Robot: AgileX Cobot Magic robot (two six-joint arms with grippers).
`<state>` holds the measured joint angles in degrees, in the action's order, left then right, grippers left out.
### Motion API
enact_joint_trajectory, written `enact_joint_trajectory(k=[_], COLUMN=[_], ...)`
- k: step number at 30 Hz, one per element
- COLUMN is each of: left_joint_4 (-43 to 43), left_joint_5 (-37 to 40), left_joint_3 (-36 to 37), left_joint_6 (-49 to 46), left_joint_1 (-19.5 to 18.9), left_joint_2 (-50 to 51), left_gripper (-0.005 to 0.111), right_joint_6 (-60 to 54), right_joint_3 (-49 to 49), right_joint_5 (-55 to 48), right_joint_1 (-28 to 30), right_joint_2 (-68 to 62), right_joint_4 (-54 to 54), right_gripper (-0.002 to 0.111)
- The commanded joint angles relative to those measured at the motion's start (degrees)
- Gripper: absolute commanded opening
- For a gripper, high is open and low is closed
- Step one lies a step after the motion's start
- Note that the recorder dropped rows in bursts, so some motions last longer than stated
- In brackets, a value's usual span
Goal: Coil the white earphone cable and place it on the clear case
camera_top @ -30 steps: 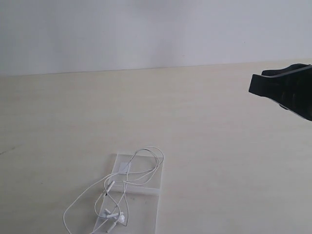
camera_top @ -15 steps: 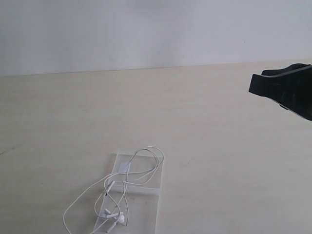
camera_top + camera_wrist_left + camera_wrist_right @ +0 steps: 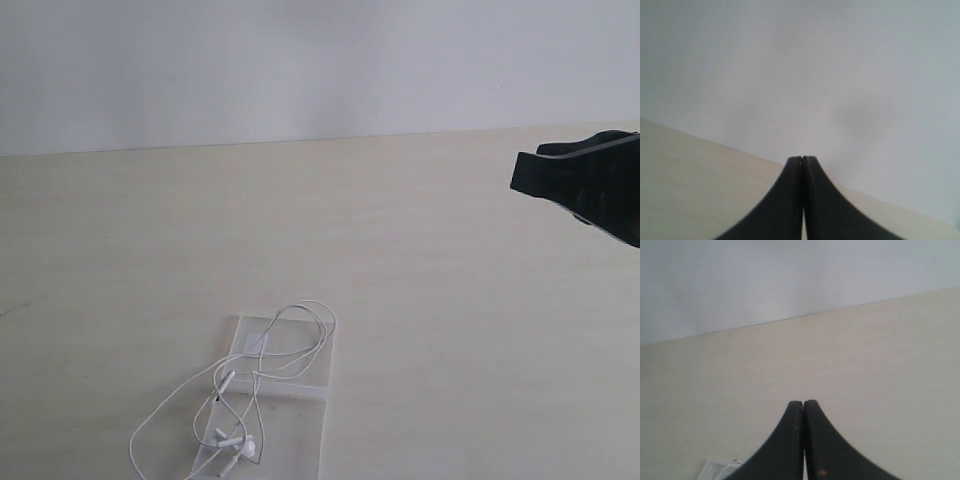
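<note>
The clear case (image 3: pixel 300 375) lies flat and opened out near the front of the table, left of centre, with a small white sticker on its far half. The white earphone cable (image 3: pixel 285 325) lies loosely looped across it, its earbuds on the near half and one long loop spilling off the case's left side onto the table. My right gripper (image 3: pixel 516 178) hangs shut and empty at the far right, well away from the case. In the right wrist view a corner of the case (image 3: pixel 710 469) and a bit of cable (image 3: pixel 729 467) show beside the shut gripper (image 3: pixel 803 403). My left gripper (image 3: pixel 803 159) is shut, empty, facing the wall.
The pale wooden table (image 3: pixel 420 260) runs back to a plain white wall (image 3: pixel 300 60). Nothing else stands on it in these views.
</note>
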<state>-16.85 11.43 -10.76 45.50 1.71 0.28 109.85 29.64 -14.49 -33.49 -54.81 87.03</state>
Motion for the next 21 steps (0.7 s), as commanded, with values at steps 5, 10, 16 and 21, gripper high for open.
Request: enact_joint_trajectory(k=[5,10,16,21], left_joint_4=[1.15,2.13,9.03,13.32], left_joint_5=[-3.05,-3.05,-3.33,-3.43], left_joint_3=[1.26,1.26,3.97,8.85], left_joint_6=[6.1,11.07,6.5,-14.83], left_joint_1=[-0.06,-0.06,-0.06,-0.06], left_joint_2=[-0.28,-0.28,-0.28,-0.28], left_gripper=[0.0,0.0,0.0,0.0], right_joint_6=[-0.42,-0.42,-0.42,-0.42], right_joint_3=[-0.09,-0.09,-0.09,-0.09], right_joint_5=[-0.23,-0.23,-0.23,-0.23], right_joint_1=[0.15,0.15,0.15,0.15], right_joint_2=[0.18,0.18,0.18,0.18], right_joint_4=[0.69,0.69,0.69,0.69], right_gripper=[0.0,0.0,0.0,0.0])
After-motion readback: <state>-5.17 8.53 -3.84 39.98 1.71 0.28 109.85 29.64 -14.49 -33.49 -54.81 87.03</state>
